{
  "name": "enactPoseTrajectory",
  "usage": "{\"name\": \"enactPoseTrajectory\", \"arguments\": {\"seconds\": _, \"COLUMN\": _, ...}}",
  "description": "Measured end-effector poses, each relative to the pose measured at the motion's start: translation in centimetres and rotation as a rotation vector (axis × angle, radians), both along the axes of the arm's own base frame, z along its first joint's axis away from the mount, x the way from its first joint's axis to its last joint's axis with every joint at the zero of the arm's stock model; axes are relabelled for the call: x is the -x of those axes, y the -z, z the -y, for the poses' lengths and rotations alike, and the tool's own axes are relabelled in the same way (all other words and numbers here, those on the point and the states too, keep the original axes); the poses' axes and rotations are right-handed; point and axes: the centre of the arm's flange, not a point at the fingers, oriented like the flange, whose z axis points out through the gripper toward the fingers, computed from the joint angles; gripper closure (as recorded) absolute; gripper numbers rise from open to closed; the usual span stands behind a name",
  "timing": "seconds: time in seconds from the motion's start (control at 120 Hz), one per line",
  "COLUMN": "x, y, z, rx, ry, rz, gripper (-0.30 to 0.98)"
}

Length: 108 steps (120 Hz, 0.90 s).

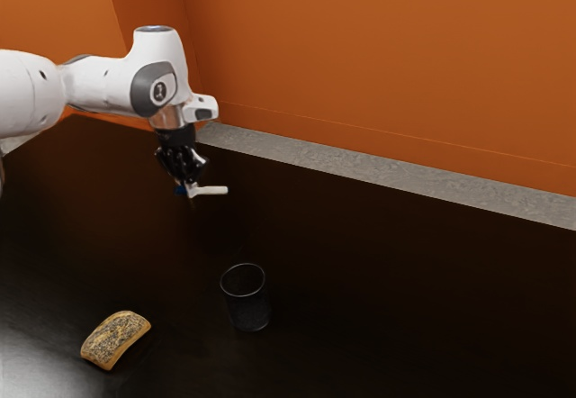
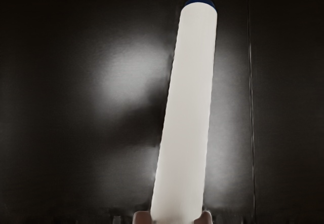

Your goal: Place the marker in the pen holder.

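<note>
Speckled bread [image 1: 115, 339] lies on a dark, glossy table [image 1: 387, 308] near the upright pen holder [image 1: 248, 312], with a grey strip [image 1: 360, 162] and orange walls [image 1: 378, 47] beyond. Outside the holder, the white marker [image 1: 212, 190] sits between the fingertips of the claw [image 1: 187, 184], which grips it from both sides.
</note>
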Motion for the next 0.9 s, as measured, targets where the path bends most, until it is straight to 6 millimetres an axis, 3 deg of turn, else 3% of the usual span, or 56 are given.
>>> {"name": "enactPoseTrajectory", "arguments": {"seconds": 0.058, "x": 0.9, "y": -2.0, "z": 1.2, "rx": 0.001, "ry": 0.011, "rz": -0.027, "gripper": 0.79}}
{"name": "enactPoseTrajectory", "arguments": {"seconds": 0.225, "x": 3.5, "y": -5.2, "z": 6.2, "rx": 0.002, "ry": 0.069, "rz": -0.144, "gripper": 0.79}}
{"name": "enactPoseTrajectory", "arguments": {"seconds": 0.533, "x": 8.1, "y": -4.1, "z": 13.5, "rx": -0.036, "ry": 0.136, "rz": -0.458, "gripper": 0.77}}
{"name": "enactPoseTrajectory", "arguments": {"seconds": 0.6, "x": 8.1, "y": -3.4, "z": 13.9, "rx": -0.042, "ry": 0.132, "rz": -0.493, "gripper": 0.77}}
{"name": "enactPoseTrajectory", "arguments": {"seconds": 0.7, "x": 6.3, "y": -3.1, "z": 14.6, "rx": -0.047, "ry": 0.124, "rz": -0.496, "gripper": 0.75}}
{"name": "enactPoseTrajectory", "arguments": {"seconds": 0.767, "x": 5.7, "y": -3.2, "z": 15.5, "rx": -0.047, "ry": 0.132, "rz": -0.486, "gripper": 0.74}}
{"name": "enactPoseTrajectory", "arguments": {"seconds": 0.9, "x": 5.3, "y": -1.7, "z": 17.6, "rx": -0.047, "ry": 0.153, "rz": -0.501, "gripper": 0.73}}
